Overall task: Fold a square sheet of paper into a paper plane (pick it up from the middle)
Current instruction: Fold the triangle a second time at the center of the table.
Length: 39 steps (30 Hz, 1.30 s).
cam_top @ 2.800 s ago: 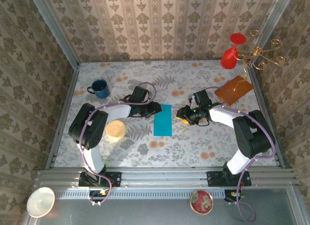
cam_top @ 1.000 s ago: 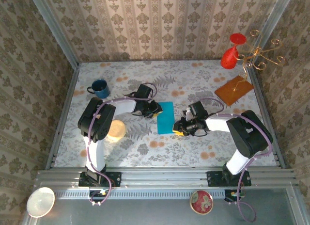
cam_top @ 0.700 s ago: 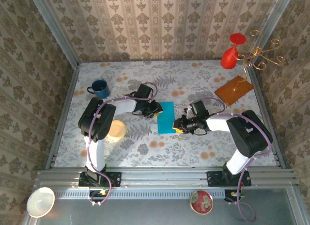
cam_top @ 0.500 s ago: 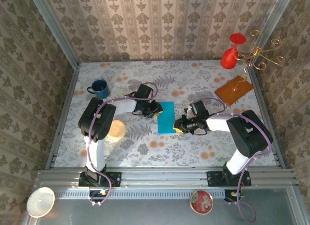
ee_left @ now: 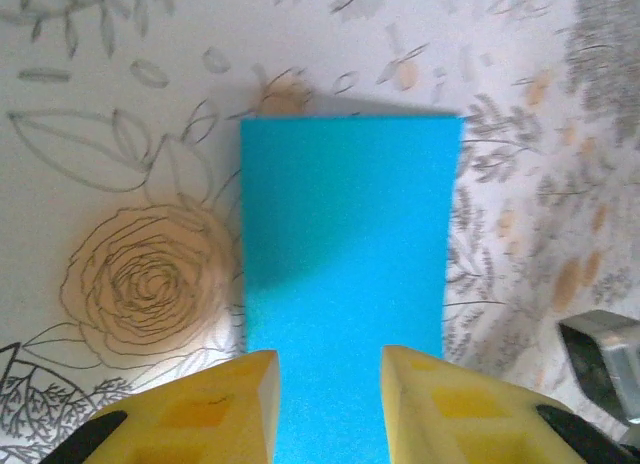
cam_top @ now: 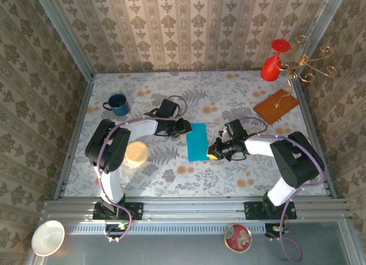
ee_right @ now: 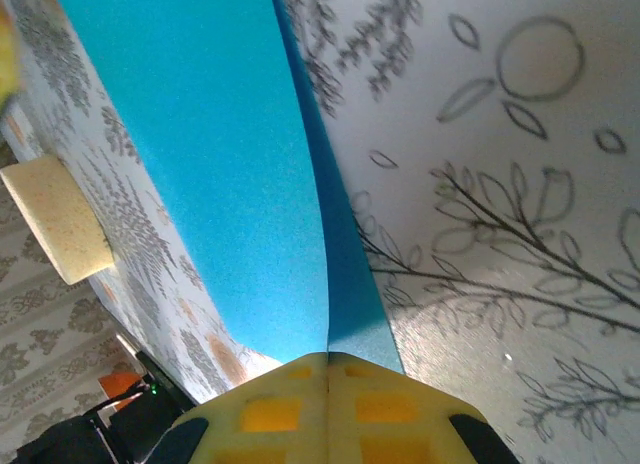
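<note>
Square sheet of paper (cam_top: 197, 141), folded double: right gripper (ee_right: 327, 369), clamped on its 2 layers, should hold edges aligned; left gripper (ee_left: 330, 369), fingers apart, should press flat.

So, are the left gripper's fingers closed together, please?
No, the left gripper is open, teal paper showing between its yellow fingers.
</note>
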Available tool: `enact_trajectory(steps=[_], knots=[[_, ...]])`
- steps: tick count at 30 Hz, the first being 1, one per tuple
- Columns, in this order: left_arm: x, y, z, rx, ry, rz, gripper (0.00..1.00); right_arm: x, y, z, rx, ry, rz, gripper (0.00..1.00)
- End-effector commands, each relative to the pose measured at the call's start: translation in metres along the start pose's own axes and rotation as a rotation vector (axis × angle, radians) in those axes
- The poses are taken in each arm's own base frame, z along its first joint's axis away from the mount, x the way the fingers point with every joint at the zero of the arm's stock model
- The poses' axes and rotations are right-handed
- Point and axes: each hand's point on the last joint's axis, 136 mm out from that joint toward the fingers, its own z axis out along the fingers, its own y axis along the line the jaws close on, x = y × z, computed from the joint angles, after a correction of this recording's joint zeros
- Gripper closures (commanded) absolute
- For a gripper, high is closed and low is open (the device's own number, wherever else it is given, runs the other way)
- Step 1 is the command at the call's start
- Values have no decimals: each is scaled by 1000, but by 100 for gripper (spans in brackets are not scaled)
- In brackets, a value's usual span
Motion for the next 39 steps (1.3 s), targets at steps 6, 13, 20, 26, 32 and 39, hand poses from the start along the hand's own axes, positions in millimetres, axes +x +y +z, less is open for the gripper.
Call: enact_trajectory(steps=[6,13,20,26,32,39], knots=[[3,6,19,43,7,31,72,16,-3,-8,23,69,22,98],[13,32,29,-20,46,-29,75,10,11,-11,3,60,6,98],[16,38,28,-33,54,-29,75,2,43,-8,-59,50,-44,98],[16,36,27,-27,57,-19,75,-2,63,6,-73,57,-73,98],[15,34,27,-19,58,-18,75,-5,67,22,-52,49,-86,98],[16,35,28,-22,59,-20,75,-16,60,28,-5,-2,-79,97]])
